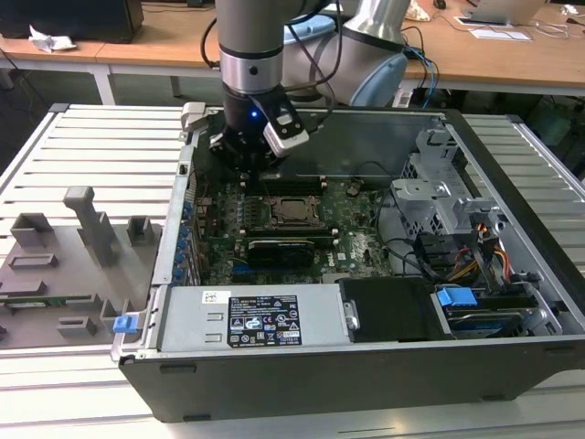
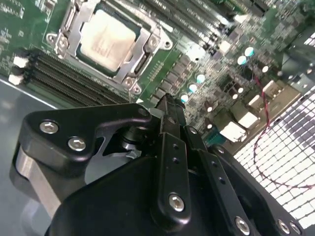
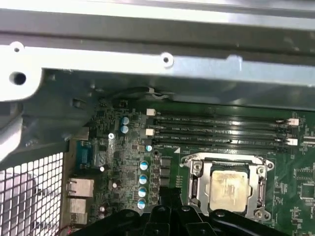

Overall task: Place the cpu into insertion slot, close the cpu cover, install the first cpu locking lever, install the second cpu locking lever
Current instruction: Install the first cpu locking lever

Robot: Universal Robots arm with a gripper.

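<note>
The cpu [image 1: 294,211] lies flat in its socket on the green motherboard, its silvery-tan top showing in both wrist views [image 2: 106,39] [image 3: 229,186]. The cpu cover [image 2: 149,43] [image 3: 196,183], a thin metal frame, lies down around the chip. Slim metal levers run along the frame's sides; whether they are latched I cannot tell. My gripper [image 1: 245,165] [image 2: 167,101] hangs over the board a short way to the exterior view's left of the socket and behind it. It touches nothing, and its fingers meet at one tip with nothing between them.
Memory slots [image 3: 221,130] run beside the socket, and a row of blue capacitors [image 3: 143,177] stands near the gripper. A long black card [image 1: 279,249] lies in front of the socket. The case wall [image 3: 147,69], drive cage [image 1: 439,197] and power supply [image 1: 247,320] ring the board.
</note>
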